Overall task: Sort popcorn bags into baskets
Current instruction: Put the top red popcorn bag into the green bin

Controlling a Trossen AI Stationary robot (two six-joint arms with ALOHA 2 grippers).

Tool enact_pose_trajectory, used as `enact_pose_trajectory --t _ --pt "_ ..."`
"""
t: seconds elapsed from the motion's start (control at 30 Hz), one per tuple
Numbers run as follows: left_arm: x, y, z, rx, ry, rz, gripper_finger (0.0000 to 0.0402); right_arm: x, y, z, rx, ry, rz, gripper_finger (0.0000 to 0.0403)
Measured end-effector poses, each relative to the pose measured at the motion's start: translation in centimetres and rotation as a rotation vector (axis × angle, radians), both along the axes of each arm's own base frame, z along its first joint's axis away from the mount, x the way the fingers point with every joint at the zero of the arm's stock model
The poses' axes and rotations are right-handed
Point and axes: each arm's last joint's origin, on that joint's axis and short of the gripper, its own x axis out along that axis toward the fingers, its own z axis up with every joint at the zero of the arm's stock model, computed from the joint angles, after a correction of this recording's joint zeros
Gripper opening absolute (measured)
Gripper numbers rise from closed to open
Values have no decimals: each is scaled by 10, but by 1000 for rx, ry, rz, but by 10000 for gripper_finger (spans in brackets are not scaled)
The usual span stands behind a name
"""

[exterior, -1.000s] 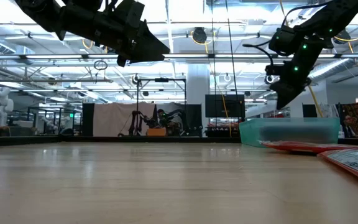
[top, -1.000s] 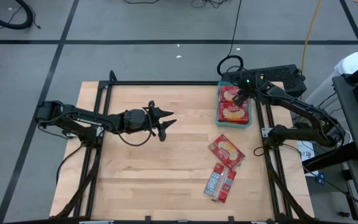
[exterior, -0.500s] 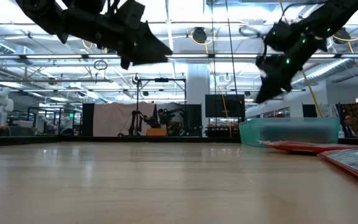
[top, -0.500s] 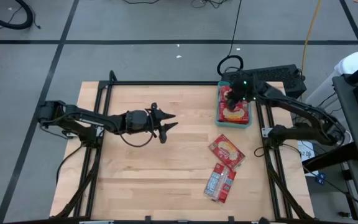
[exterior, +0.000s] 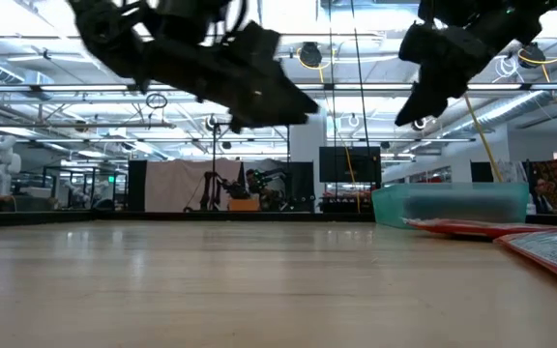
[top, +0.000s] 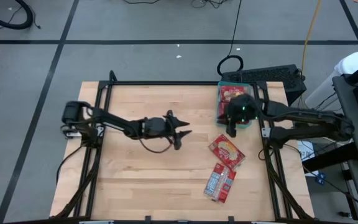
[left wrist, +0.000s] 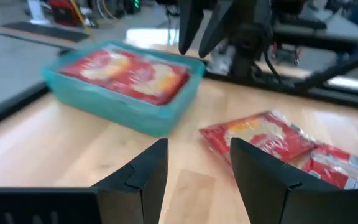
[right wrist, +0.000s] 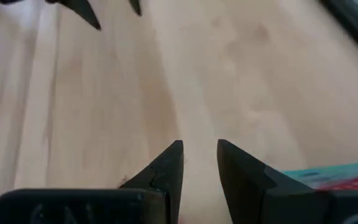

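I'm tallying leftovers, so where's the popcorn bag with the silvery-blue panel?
In the high view, that popcorn bag lies on the table's right side near the front edge, just beside the red bag.

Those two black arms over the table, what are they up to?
They are sorting red popcorn bags into a teal tray, which already holds some. The right gripper hangs empty beside the tray, jaws apart. The left gripper is open and empty above mid-table, pointing toward two bags lying loose on the wood.

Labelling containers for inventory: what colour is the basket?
Teal-green basket; clearest in the left wrist view.
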Motion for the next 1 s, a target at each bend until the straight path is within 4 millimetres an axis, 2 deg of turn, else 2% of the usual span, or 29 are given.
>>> enact_pose_trajectory --t 0.13,0.33,0.5,0.63,0.8,1.0 --pt "30 -8 -10 -12 76 -21 185 0 21 -6 -46 95 1 93" --pt "74 -22 -30 -14 175 -49 246 -5 43 -11 -111 185 -17 93" --pt "101 -27 -54 -114 224 -20 287 -14 49 -10 -171 227 -54 93" --pt "114 -26 -70 -179 224 12 295 -23 49 -5 -214 213 -97 93" --pt "124 -18 -90 -258 254 -73 264 -28 49 3 -222 143 -90 93" --pt "129 -11 -100 -270 256 -160 172 -27 49 8 -241 92 -75 93"
